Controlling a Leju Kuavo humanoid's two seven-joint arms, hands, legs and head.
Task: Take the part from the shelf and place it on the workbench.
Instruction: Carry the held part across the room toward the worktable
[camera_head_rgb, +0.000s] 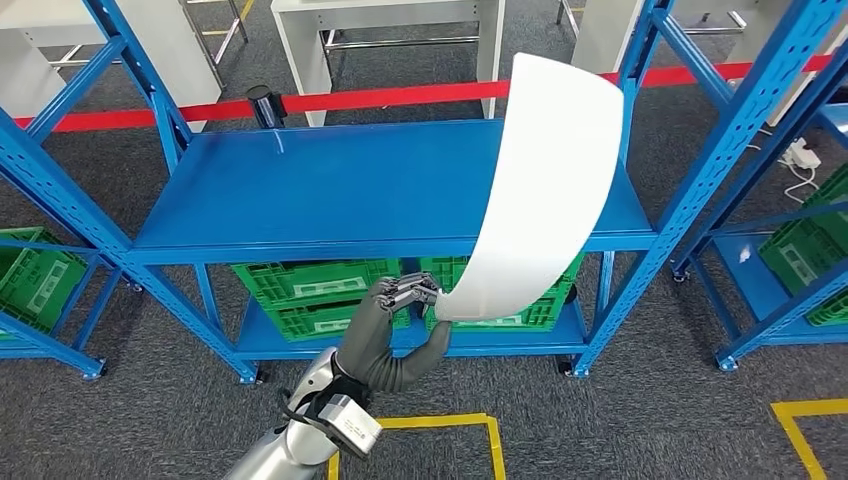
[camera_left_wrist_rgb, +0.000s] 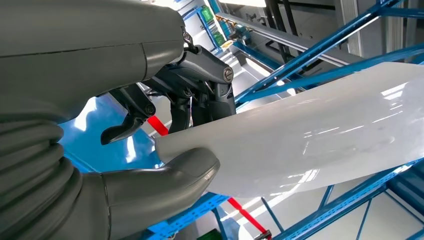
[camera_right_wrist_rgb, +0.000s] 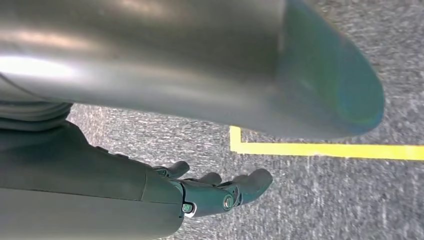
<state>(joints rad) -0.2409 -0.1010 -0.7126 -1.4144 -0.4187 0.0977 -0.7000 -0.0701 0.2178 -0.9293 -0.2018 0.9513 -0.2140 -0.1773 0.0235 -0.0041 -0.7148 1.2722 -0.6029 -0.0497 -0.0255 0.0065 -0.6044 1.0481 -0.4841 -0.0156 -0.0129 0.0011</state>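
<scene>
The part is a long curved white panel (camera_head_rgb: 550, 180), glossy and smooth. My left hand (camera_head_rgb: 395, 335) pinches its near end between thumb and fingers and holds it up in front of the blue shelf (camera_head_rgb: 330, 185). The panel rises from the hand and leans over the shelf's right side, clear of the shelf board. Up close, the panel (camera_left_wrist_rgb: 320, 140) lies between the thick grey thumb and the dark fingers (camera_left_wrist_rgb: 210, 95). My right hand (camera_right_wrist_rgb: 215, 192) hangs over the grey carpet, fingers loosely extended, holding nothing.
Green crates (camera_head_rgb: 320, 295) sit on the shelf's lower level, with more in the racks at left (camera_head_rgb: 35, 280) and right (camera_head_rgb: 810, 245). A red barrier tape (camera_head_rgb: 380, 97) runs behind the shelf. Yellow floor lines (camera_head_rgb: 440, 425) mark the carpet near my feet. White tables (camera_head_rgb: 390, 30) stand beyond.
</scene>
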